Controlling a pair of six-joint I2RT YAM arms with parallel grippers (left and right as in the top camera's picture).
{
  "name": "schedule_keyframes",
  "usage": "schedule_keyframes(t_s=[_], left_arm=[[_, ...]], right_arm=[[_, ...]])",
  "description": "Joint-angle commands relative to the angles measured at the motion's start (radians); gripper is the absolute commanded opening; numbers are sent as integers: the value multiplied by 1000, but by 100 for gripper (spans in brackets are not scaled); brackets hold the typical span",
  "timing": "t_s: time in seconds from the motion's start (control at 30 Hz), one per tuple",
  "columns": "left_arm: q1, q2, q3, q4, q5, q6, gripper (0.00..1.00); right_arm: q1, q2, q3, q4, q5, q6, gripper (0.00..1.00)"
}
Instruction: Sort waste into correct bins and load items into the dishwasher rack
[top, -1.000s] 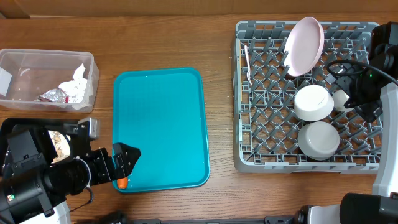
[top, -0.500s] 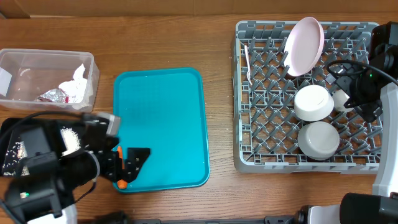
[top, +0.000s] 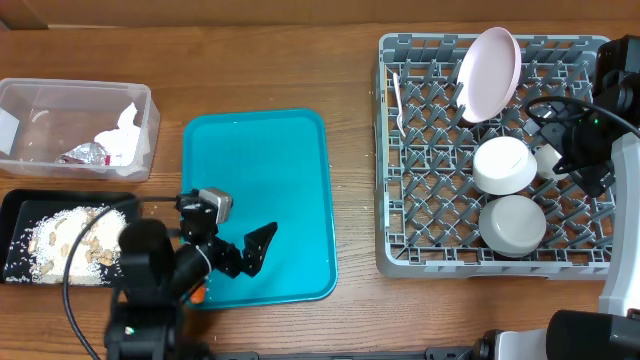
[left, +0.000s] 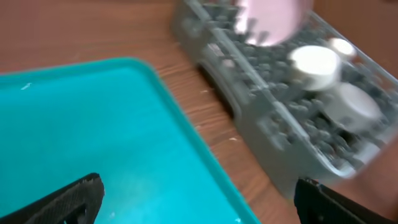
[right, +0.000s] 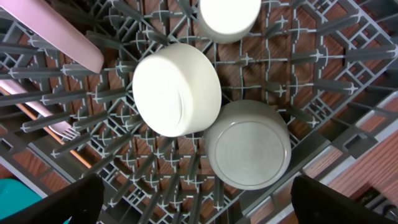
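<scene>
The rack (top: 430, 235) holds all the dishes (top: 505, 165); the napkin (top: 126, 135) and wrapper (top: 85, 153) are in the tub (top: 45, 115), and the rice (top: 70, 240) is in the black tray (top: 60, 197). Only the carrot piece (top: 197, 294) seems left, at the teal tray's (top: 260, 170) corner beside the left hand (left: 198, 183), which is wide and empty. The right hand (right: 196, 183) is equally wide above the rack.

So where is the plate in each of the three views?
Overhead: the plate is at upper right, standing on edge at the far side of the rack.
Left wrist: at the top edge, right of centre, blurred and cut off by the frame.
Right wrist: in the top-left corner, only a pink strip of it shows.
Shared landmark: the bowl nearest the plate shows in all three views.
</scene>
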Motion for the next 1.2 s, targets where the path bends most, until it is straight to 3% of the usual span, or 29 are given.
schedule_keyframes(t_s=[0.0, 0.3, 0.43, 0.6, 1.17], left_arm=[[-48, -87, -113, 89, -246, -176, 100], [-114, -303, -270, 170, -516, -35, 100], [-115, -389, -320, 171, -572, -33, 100], [-113, -475, -402, 210, -575, -37, 100], [2, -589, -409, 228, -586, -32, 100]], right_arm=[[-3, -3, -1, 3, -2, -3, 100], [-3, -3, -1, 3, -2, -3, 100], [-3, -3, -1, 3, -2, -2, 100], [-3, -3, -1, 3, -2, -3, 100], [-3, -3, -1, 3, -2, -2, 100]])
